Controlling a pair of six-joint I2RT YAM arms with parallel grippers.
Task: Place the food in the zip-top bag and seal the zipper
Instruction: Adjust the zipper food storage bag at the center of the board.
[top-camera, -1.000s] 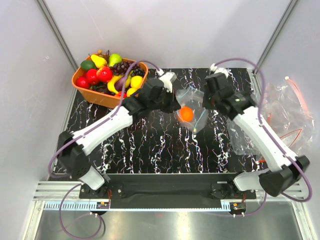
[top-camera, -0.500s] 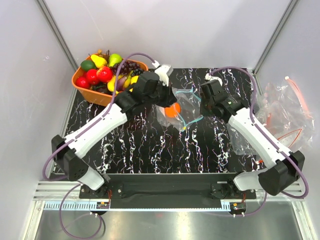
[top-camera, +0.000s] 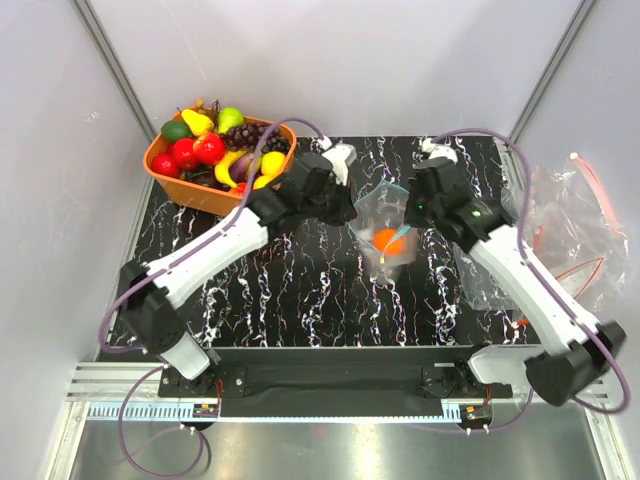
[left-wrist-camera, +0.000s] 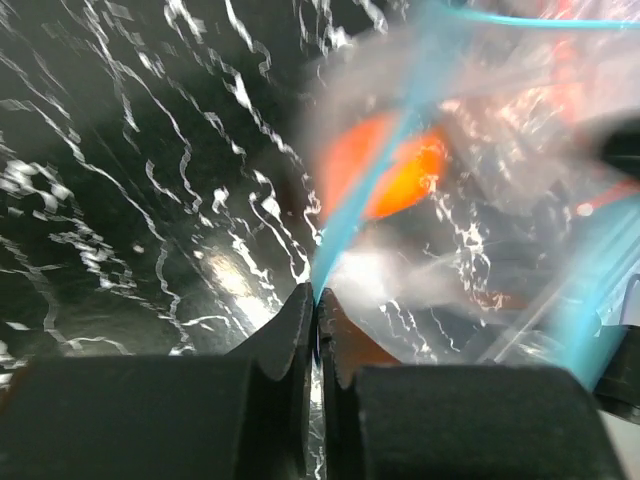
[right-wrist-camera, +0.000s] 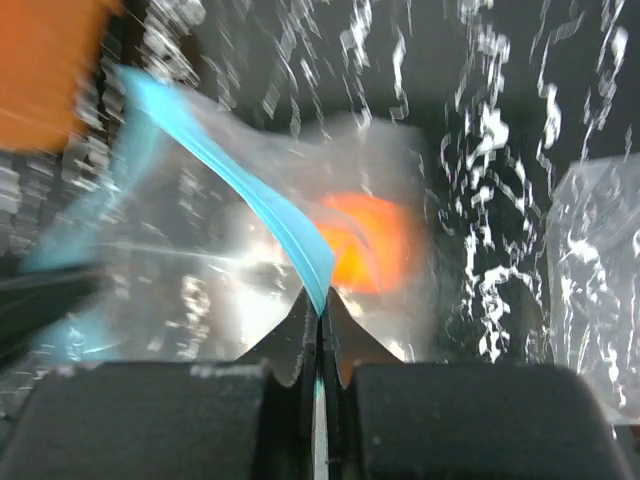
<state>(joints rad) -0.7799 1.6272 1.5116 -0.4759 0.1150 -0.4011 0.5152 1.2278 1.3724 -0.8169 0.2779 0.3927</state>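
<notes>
You have both pincers clenched on the light blue zipper (right-wrist-camera: 262, 195) — the left pincer (left-wrist-camera: 316, 300) on the left side, the right pincer (right-wrist-camera: 320, 305) on the right. The zip-top bag (top-camera: 390, 212) is held between them over the desk (top-camera: 300, 285), with the orange fruit (top-camera: 388, 240) inside it. The red fruits (top-camera: 197, 151) lie in the basket (top-camera: 160, 178) at the far left.
</notes>
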